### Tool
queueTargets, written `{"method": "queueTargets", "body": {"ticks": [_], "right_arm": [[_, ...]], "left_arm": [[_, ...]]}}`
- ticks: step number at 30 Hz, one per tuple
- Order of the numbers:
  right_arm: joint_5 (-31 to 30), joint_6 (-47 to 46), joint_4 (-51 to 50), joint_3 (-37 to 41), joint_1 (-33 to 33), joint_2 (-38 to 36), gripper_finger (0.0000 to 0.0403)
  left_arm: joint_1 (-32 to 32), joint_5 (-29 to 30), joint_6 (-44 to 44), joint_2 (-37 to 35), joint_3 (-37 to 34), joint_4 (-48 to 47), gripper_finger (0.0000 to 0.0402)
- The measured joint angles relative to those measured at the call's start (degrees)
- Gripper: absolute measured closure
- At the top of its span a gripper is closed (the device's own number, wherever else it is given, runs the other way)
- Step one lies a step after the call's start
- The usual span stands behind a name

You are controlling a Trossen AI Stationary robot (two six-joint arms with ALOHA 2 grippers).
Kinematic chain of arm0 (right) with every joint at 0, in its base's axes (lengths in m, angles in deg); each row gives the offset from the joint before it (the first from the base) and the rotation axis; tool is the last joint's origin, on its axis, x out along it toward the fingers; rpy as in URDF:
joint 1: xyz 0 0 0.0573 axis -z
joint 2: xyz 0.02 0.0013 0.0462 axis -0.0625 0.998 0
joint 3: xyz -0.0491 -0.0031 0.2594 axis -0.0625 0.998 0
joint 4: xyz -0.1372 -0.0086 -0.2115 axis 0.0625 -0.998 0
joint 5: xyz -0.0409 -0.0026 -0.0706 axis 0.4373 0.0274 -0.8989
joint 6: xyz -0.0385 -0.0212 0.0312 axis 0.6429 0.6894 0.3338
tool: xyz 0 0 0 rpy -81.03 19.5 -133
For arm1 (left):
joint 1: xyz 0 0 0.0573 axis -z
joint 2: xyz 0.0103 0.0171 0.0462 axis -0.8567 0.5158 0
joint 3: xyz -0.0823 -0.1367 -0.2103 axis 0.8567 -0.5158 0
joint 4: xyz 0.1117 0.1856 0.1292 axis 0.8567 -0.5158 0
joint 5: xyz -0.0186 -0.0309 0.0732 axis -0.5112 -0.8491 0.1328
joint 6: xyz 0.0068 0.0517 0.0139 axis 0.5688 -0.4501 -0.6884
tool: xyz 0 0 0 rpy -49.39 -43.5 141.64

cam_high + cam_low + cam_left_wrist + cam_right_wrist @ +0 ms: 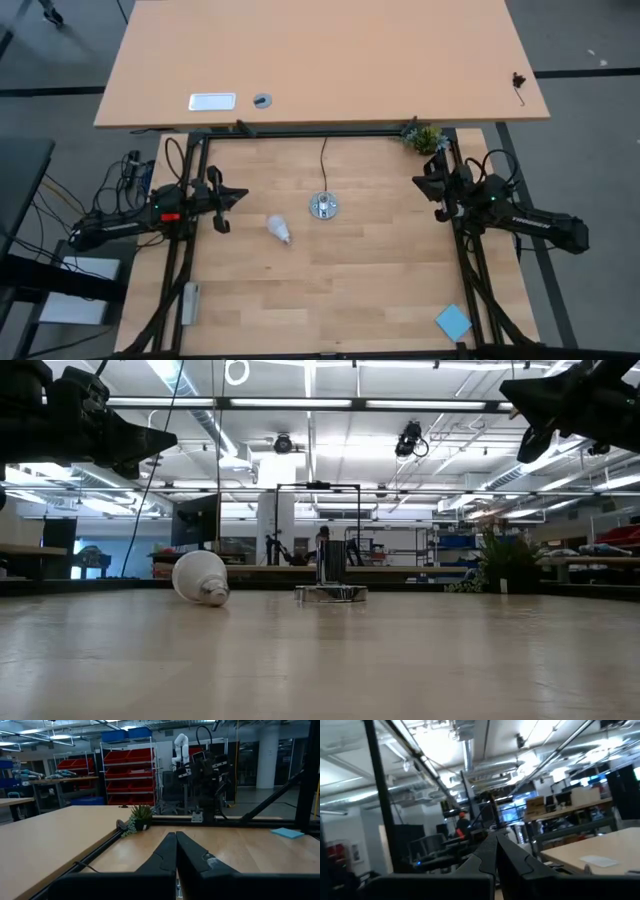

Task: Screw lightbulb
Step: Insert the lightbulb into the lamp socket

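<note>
Lying lightbulb [279, 229] beside socket [324, 207]

both grippers closed: left gripper [240, 195], right gripper [418, 180].

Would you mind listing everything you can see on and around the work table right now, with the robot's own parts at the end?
lightbulb: one, white, lying on its side on the table, left of the socket base.
socket base: one, shiny silver, at the table's middle, black cord running toward the far edge.
plant: one, green, at the table's far right corner.
blue pad: one, light blue, near right corner of the table.
grey block: one, grey, near left edge.
left gripper: one, dark, shut, raised at the table's left side.
right gripper: one, dark, shut, raised at the table's right side.
</note>
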Motion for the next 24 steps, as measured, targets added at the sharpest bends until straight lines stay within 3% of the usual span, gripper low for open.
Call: {"method": "queueTargets", "body": {"ticks": [16,24], "right_arm": [[-0.6,-1.7,-0.4,-0.9,-0.1,3.2,0.0374],[-3.0,-2.9,-0.9,-6.8,-2.9,11.4,0.0318]], "left_arm": [[0.0,0.0,0.0,0.0,0.0,0.0,0.0396],[0.0,0.0,0.0,0.0,0.0,0.0,0.0396]]}}
